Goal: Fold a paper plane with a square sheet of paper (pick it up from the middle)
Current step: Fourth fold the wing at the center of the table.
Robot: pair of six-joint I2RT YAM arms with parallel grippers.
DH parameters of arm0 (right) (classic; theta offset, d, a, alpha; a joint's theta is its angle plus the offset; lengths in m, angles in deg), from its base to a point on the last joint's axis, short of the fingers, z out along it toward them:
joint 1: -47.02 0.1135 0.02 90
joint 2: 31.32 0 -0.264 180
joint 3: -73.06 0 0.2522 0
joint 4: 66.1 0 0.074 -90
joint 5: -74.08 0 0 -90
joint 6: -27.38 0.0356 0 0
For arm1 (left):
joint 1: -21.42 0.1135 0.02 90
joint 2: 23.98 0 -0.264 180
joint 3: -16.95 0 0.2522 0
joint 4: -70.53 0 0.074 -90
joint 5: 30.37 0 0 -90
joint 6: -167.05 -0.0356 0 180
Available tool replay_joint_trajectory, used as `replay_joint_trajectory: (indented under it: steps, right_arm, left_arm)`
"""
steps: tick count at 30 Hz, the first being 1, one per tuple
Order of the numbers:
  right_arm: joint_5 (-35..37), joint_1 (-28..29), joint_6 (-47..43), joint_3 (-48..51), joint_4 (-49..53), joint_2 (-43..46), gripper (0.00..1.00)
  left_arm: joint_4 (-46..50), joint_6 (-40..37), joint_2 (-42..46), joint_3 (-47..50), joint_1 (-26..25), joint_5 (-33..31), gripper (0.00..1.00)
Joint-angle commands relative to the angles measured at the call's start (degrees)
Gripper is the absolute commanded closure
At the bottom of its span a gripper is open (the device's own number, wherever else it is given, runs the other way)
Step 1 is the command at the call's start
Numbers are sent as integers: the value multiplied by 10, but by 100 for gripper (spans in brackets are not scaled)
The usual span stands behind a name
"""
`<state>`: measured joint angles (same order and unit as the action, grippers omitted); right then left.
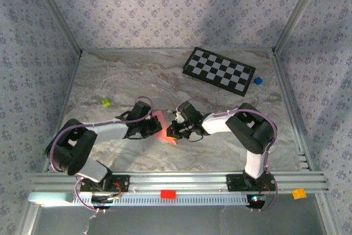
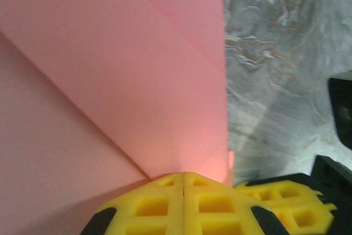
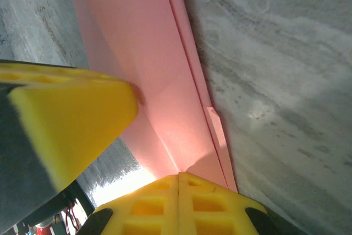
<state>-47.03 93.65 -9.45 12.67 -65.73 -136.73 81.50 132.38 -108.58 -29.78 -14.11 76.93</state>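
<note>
The pink-red sheet of paper (image 1: 161,120) is folded, with diagonal creases, and sits raised just off the marble table (image 1: 220,147) at its middle. My left gripper (image 1: 155,129) is shut on its left side. In the left wrist view the paper (image 2: 110,81) runs into the closed yellow jaw tips of that gripper (image 2: 183,173). My right gripper (image 1: 171,132) is shut on the opposite edge; the layered paper (image 3: 148,53) meets the closed tips of that gripper (image 3: 179,174). The two grippers stand almost tip to tip. A left finger (image 3: 66,114) shows in the right wrist view, and the right fingers (image 2: 286,202) in the left wrist view.
A black-and-white checkered board (image 1: 219,70) lies at the back right with a small blue block (image 1: 258,81) beside it. A yellow-green block (image 1: 105,102) sits at the left. A red block (image 1: 168,194) and an orange block (image 1: 298,193) rest by the front rail. Patterned walls enclose the table.
</note>
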Motion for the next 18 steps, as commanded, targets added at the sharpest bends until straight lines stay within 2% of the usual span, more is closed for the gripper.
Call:
replay_joint_trajectory:
  steps: [1, 4, 10, 18]
  right_arm:
    - [25, 4, 4, 27, 67, -28, 100]
    - [28, 5, 6, 28, 64, -25, 100]
    - [29, 5, 8, 34, 58, -25, 100]
    - [26, 5, 11, 43, 49, -35, 100]
  left_arm:
    - [5, -22, 13, -23, -17, 35, 97]
    - [0, -23, -14, -30, -23, 46, 97]
    - [10, -25, -70, -29, -16, 14, 100]
    - [-8, -77, -90, -24, 64, 39, 99]
